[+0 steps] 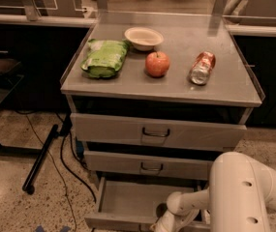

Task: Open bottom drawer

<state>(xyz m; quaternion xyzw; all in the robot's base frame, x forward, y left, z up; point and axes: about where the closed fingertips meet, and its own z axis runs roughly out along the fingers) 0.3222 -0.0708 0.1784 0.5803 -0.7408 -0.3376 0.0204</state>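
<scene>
Grey bottom drawer (128,198) — open, hand (158,224) at its front

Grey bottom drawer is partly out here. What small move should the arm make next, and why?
Probably a short further pull straight out. The grey metal bottom drawer stands out past the mid-sized grey drawer front above, its plain inside showing, and the end effector sits at the middle of its front panel, at the picture's lower edge.
</scene>
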